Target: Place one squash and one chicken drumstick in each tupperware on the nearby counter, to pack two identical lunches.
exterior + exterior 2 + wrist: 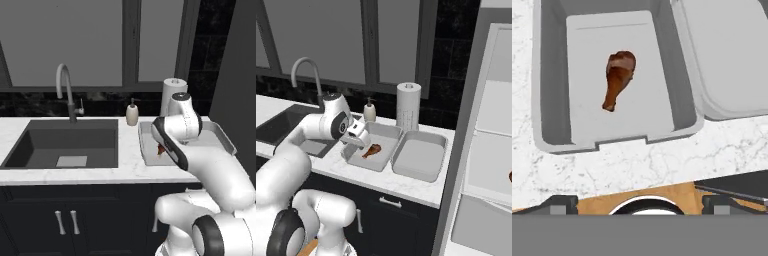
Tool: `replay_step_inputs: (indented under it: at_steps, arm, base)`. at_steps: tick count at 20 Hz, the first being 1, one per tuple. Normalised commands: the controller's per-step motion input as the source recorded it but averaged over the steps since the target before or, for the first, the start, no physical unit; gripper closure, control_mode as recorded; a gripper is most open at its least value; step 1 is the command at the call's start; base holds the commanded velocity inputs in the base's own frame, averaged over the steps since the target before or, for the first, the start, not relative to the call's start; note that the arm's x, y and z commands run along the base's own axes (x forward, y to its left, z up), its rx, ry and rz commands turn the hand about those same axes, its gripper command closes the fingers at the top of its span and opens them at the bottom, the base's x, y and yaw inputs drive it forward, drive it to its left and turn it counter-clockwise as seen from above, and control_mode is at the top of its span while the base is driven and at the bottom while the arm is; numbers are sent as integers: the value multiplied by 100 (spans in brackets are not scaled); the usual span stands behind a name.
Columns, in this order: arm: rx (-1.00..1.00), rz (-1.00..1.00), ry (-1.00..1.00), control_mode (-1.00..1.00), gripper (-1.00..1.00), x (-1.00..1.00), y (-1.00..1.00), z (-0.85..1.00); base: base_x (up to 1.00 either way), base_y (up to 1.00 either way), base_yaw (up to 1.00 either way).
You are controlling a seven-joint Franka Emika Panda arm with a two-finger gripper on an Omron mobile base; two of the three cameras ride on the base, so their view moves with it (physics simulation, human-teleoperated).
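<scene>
Your gripper [358, 134] hangs open and empty directly above the glossy reddish-brown chicken drumstick [618, 79], which lies loose on the floor of the shallow pale grey tupperware tub [549, 80], so that half of one lunch looks packed.

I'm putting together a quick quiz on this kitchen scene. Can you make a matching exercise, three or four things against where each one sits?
Things:
1. chicken drumstick
2. second tupperware
3. paper towel roll
4. soap bottle

Places:
A. stands upright behind the tubs
B. lies inside the tub nearer the sink
C. between the faucet and the roll
D. beside the drumstick's tub, on the side away from the sink

Pairs: 1-B, 2-D, 3-A, 4-C
</scene>
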Motion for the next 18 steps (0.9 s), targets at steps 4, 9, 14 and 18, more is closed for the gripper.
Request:
replay_step_inputs:
  at_steps: [4,9,14,18]
  arm:
    - [-7,0,0,-100,-100,-100,30,0]
    - [0,0,-1,100,-100,-80,2,-6]
    - [0,0,0,100,-100,0,0,0]
    - [0,0,0,100,-100,0,0,0]
  base:
    - [0,0,0]
    - [-20,-3,0]
    - [-100,-85,0]
    - [-66,-100,-5]
